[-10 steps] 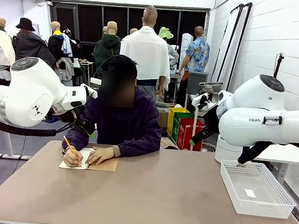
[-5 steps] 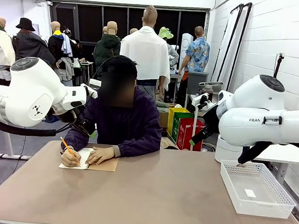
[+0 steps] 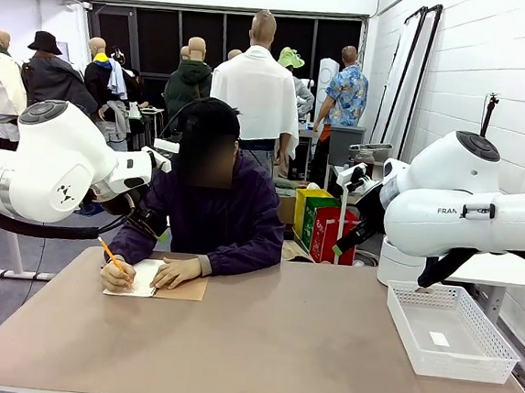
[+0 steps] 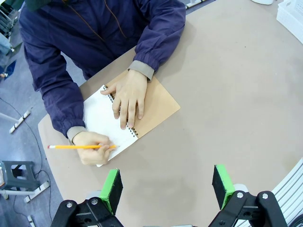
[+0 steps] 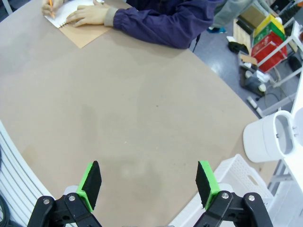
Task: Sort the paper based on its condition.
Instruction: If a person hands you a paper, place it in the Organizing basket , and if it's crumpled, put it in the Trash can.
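Table (image 3: 276, 354) mid open. Person writing on paper (image 3: 143, 273), far-left edge. Basket (image 3: 400, 330) at rt edge: one white slip (image 3: 439, 339). Left gripper (image 4: 166, 187), right gripper (image 5: 147, 184): fingers spread, nothing held.

The paper (image 4: 98, 116) is lying flat near the far left corner of the tabletop (image 4: 222, 94), white, smooth and partly covered.

Across a tan table (image 3: 277, 345): 1 open spiral notebook (image 3: 190, 289) with brown cover at far left, 1 white mesh basket (image 3: 468, 369) at right edge.
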Robot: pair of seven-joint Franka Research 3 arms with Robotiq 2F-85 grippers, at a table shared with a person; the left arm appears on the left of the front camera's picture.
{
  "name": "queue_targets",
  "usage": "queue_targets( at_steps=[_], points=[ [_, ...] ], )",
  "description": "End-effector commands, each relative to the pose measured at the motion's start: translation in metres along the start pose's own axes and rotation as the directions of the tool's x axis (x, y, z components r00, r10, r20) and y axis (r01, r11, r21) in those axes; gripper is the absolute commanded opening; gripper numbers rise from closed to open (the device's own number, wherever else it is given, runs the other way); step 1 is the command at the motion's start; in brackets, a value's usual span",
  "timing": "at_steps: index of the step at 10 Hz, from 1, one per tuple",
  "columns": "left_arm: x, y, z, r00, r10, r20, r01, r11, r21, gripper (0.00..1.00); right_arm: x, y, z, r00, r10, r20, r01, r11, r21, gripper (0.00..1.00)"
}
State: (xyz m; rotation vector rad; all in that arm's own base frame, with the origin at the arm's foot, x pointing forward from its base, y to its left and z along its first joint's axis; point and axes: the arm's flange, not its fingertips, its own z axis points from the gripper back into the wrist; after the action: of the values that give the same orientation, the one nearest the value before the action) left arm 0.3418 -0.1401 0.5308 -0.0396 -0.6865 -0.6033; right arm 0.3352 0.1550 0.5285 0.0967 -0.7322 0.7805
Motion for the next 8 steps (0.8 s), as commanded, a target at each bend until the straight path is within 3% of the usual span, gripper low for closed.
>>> queue_targets(
  at_steps=[1,8],
  points=[
    [-0.0005,0.0007,-0.0011,1.000,-0.001,-0.003,0.001,1.000,0.001,1.00,-0.0004,-0.0005,-0.0005,1.000,-0.002,-0.001,0.002,1.000,0.002,1.00],
    [-0.0005,0.0007,-0.0011,1.000,-0.001,-0.003,0.001,1.000,0.001,1.00,-0.0004,-0.0005,-0.0005,1.000,-0.002,-0.001,0.002,1.000,0.002,1.00]
  ],
)
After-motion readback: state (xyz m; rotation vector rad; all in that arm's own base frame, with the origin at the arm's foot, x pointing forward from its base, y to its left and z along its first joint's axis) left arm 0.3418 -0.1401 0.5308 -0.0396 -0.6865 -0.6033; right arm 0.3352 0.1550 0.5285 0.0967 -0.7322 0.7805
